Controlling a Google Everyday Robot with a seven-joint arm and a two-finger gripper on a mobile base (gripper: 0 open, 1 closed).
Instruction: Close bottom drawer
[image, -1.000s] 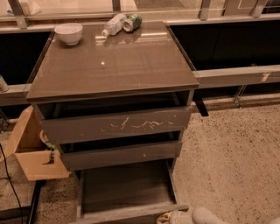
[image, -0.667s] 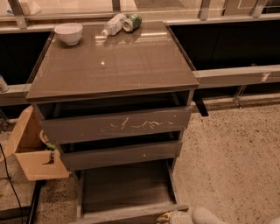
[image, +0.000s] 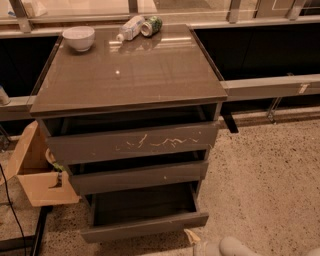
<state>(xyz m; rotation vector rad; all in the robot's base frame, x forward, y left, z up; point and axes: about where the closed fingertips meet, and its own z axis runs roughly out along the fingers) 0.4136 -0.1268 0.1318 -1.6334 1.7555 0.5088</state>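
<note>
Hanging low just before the pulled-out bottom drawer (image: 145, 227), the hand (image: 196, 240) hides its grip: wide or narrow, I cannot tell.

Bowl (image: 79, 37) and bottle (image: 129, 28) sit at the bench's (image: 130, 80) back; the bottom drawer (image: 145, 226) juts out below, the tool (image: 195, 241) before its right corner.

From my seat I see only 2 parts of the robot's body, low at the bottom edge of the view, right of centre: the gripper (image: 195, 240), cream-tan with a pointed tip, and behind it a smooth, rounded, pale grey wrist casing (image: 235, 247), cut off by the frame.
</note>
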